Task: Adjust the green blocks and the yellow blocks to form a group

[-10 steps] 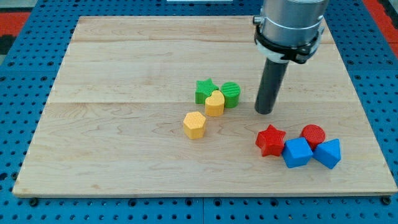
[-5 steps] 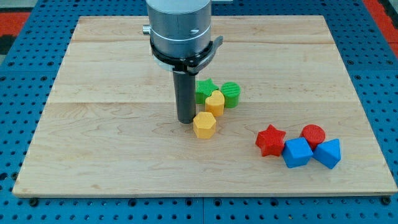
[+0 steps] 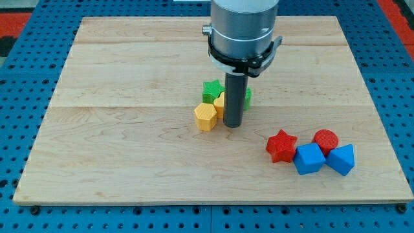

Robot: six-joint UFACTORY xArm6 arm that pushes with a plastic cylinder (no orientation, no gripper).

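Planted mid-desk, end effector, my tip (image 3: 233, 125), bare rod holding nothing, just right of yellow hexagon block (image 3: 205, 117), fronting yellow heart block (image 3: 220, 103), green star block (image 3: 211, 90) and green round block (image 3: 246, 97), herding 4 together.

my tip (image 3: 233, 124): down on the wooden board (image 3: 116, 149), just to the view's right of the yellow hexagonal block, near the board's middle.
yellow hexagonal block (image 3: 205, 117): just beside my tip on the view's left; touching or nearly so, contact unclear.
second yellow block (image 3: 220, 103): just above my tip toward the view's top, mostly hidden by the rod; shape unclear.
green star block (image 3: 211, 90): up and to the view's left of my tip, against the second yellow block.
green round block (image 3: 247, 97): behind the rod, only a sliver showing at its right.
red star block (image 3: 282, 145), red round block (image 3: 325, 139), blue cube (image 3: 308, 158), blue wedge-like block (image 3: 342, 159): clustered well to the view's lower right of my tip.
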